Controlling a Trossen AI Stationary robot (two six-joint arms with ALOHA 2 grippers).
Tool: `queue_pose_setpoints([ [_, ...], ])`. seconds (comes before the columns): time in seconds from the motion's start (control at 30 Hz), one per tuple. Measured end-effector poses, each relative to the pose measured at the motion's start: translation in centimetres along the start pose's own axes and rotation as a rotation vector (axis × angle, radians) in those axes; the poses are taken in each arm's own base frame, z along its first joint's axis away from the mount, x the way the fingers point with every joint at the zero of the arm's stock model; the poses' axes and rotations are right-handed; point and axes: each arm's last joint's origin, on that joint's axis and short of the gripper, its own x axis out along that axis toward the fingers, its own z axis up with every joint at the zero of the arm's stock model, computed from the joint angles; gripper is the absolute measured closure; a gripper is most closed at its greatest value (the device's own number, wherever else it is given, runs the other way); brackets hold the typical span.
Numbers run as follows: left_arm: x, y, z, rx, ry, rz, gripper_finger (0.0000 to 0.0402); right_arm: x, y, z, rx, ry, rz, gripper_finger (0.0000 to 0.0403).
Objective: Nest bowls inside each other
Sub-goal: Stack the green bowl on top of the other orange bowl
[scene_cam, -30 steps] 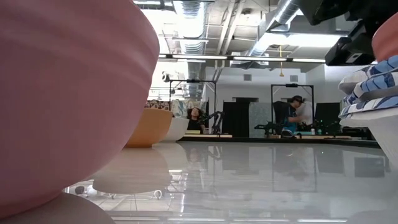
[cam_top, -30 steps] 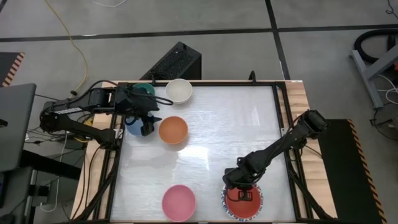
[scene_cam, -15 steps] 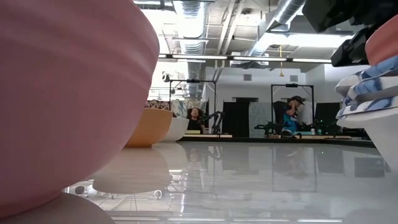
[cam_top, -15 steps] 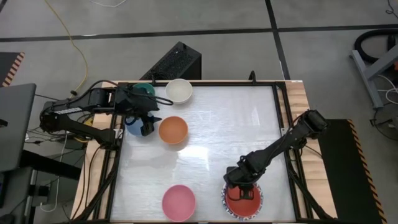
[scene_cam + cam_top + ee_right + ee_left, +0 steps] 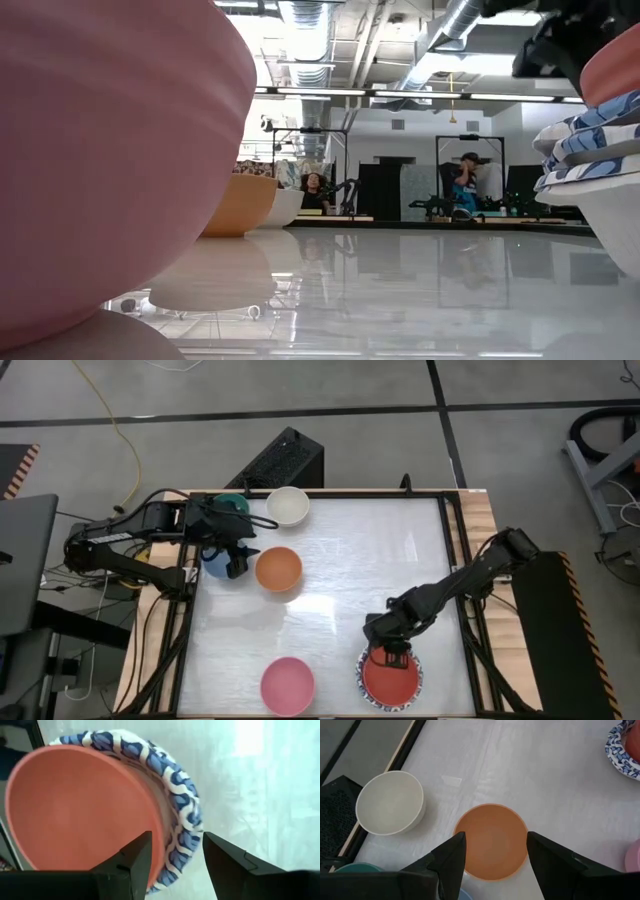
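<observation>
From above: red bowl (image 5: 390, 678) sitting inside a blue-and-white patterned bowl (image 5: 416, 682) near the front right of the counter (image 5: 340, 560). Right gripper (image 5: 393, 650) just behind that stack, jaws open and holding nothing. Pink bowl (image 5: 287, 685) alone at the front, well apart from the stack. Orange bowl (image 5: 278, 569) and cream bowl (image 5: 287, 506) toward the back left. Left gripper (image 5: 237, 560) waiting just beside the orange bowl, over a blue bowl (image 5: 213, 566), with a teal bowl (image 5: 234, 503) behind it.

From counter height: pink bowl (image 5: 110, 150) filling the near side, orange bowl (image 5: 240, 205) far off, patterned rims (image 5: 590, 140) stacked at the other edge with the red bowl (image 5: 612, 65) on top (people far back in the room, not near the counter).

From the left wrist: jaws spread wide, empty, orange bowl (image 5: 491, 840) between the two fingers (image 5: 452, 857) but not gripped. Cream bowl (image 5: 390, 802) beside it.

From the right wrist: red bowl (image 5: 80, 810) snug in the patterned bowl (image 5: 175, 815), jaws apart, rim near but not pinched.

Could go wrong from here: looks like five bowls still loose. Lifting too low could catch the red rim and tip the stack. Grabbing the orange bowl off-centre could make it slip on the shiny counter. Dropping a bowl in crooked could leave it tilted, not nested
</observation>
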Motion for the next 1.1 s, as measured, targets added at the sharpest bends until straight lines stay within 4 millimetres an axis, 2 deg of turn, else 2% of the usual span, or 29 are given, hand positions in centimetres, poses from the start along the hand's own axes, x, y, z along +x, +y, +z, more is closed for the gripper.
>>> queue_pose_setpoints([
  [0.2,0.0,0.2,-0.2,-0.01,0.02,0.009,0.0202,-2.8,-1.3,-0.4,0.03,-0.113,-0.034,0.0207],
  [0.47,0.2,2.0,-0.9,-0.099,0.102,0.115,0.0202,-6.1,-3.3,-0.6,0.117,-0.34,-0.16,0.0207],
  [0.7,0.2,3.6,-1.2,-0.154,0.142,0.145,0.0202,-6.9,-4.6,-0.1,0.17,-0.447,-0.282,0.0207],
  [0.9,0.2,5.0,-1.3,-0.207,0.15,0.208,0.0202,-7.1,-5.5,0.6,0.21,-0.497,-0.315,0.0207],
  [1.1,2.1,6.2,-2.7,-0.242,0.206,0.263,0.0202,-7.5,-6.4,1.3,0.25,-0.558,-0.378,0.0207],
])
